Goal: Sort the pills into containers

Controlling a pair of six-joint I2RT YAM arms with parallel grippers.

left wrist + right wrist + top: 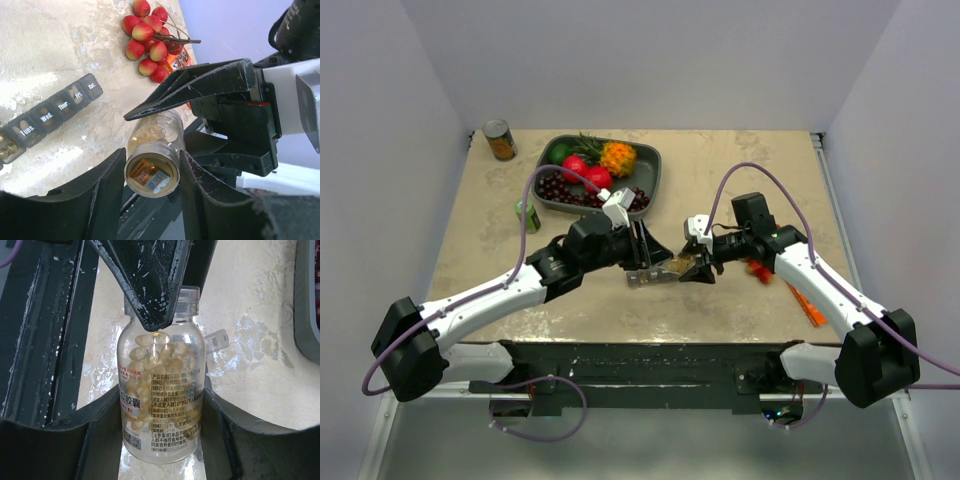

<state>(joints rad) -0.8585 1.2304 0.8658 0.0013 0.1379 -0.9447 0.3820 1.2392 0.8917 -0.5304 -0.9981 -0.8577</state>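
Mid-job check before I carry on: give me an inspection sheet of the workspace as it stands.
Surface: beige, mottled tabletop.
Job's things: pill organiser strip lying flat, lids labelled by day; clear pill bottle of yellowish capsules held between the claws.
Clutter: fruit tray, tin can, red berry bunch, small green item, orange item.
Grippers: right claw shut on the bottle's body; left claw flanking its cap end, contact unclear.
Cables: purple cable looping above each arm.
Surroundings: plain white walls on three sides.
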